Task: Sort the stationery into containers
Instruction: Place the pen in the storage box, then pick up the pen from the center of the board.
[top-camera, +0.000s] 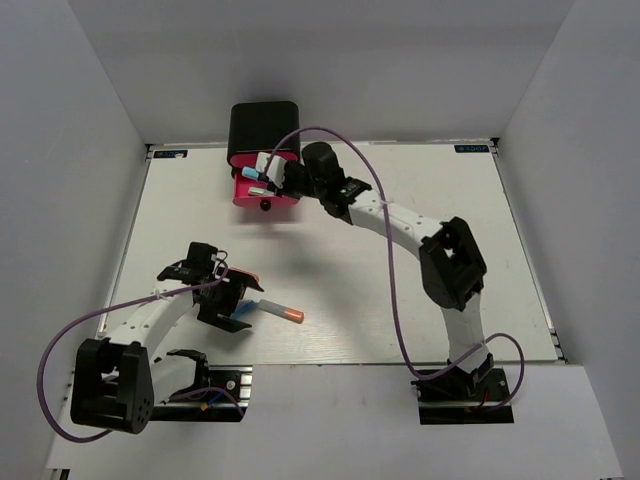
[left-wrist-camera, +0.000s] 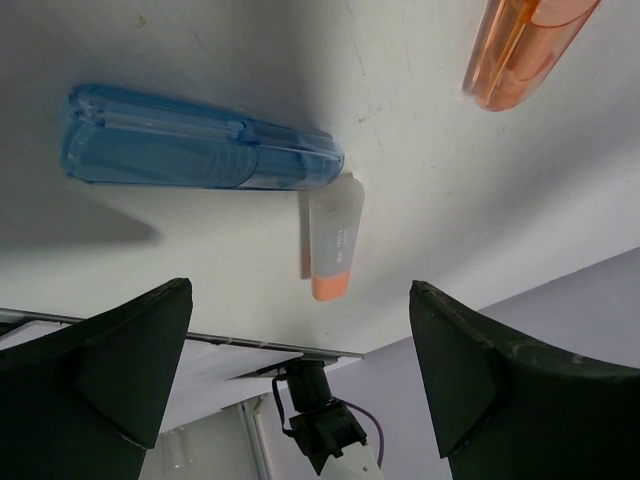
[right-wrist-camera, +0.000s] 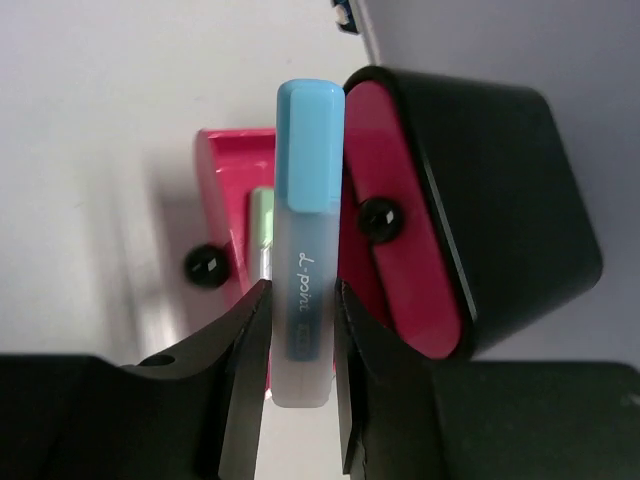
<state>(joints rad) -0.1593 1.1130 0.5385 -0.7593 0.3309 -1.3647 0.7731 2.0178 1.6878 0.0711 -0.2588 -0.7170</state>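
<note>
So the right gripper (right-wrist-camera: 300, 300) has its fingers clamped on both sides of a frosted highlighter (right-wrist-camera: 308, 130) with a light blue cap, holding it cap-forward right at the black cabinet (right-wrist-camera: 500, 200). From the top view it's sitting over the pulled-out pink drawer (top-camera: 268, 194). One green piece (right-wrist-camera: 262, 215) is lying inside that drawer, and the closed pink drawer (right-wrist-camera: 400, 250) next to it shows its little black knob (can't tell from these angles which level the open one is). Meanwhile the left gripper (left-wrist-camera: 300, 330) is spread wide with nothing between the fingers, hanging over the white table (top-camera: 420, 300) near the front edge. Under it are the blue piece (left-wrist-camera: 200, 150), with the grey piece with the orange tip (left-wrist-camera: 333, 235) touching its end at roughly a right angle, and the orange piece (left-wrist-camera: 525, 45) off to the side, apart from both.
</note>
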